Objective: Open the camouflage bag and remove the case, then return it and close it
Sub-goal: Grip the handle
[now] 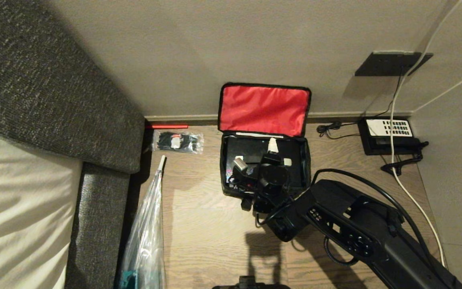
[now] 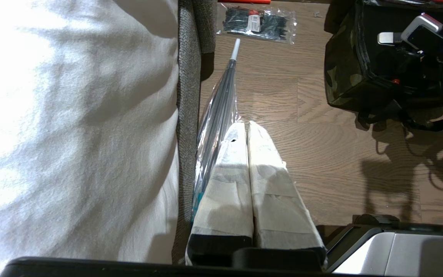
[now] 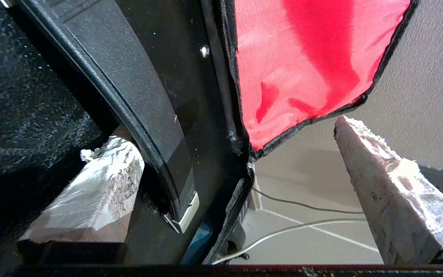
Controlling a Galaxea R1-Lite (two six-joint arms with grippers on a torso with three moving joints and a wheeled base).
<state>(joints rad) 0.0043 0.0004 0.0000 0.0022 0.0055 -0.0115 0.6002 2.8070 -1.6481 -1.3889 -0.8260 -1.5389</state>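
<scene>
Speckled black case [image 1: 255, 150] sits in the camouflage bag [image 2: 344, 77], right gripper [image 1: 255, 158] fingers spread.

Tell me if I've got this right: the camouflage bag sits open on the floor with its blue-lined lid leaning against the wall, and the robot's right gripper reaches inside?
Nearly. The camouflage bag lies open with the right gripper reaching in, but the lid lining is bright red, not blue. The head view shows it.
</scene>
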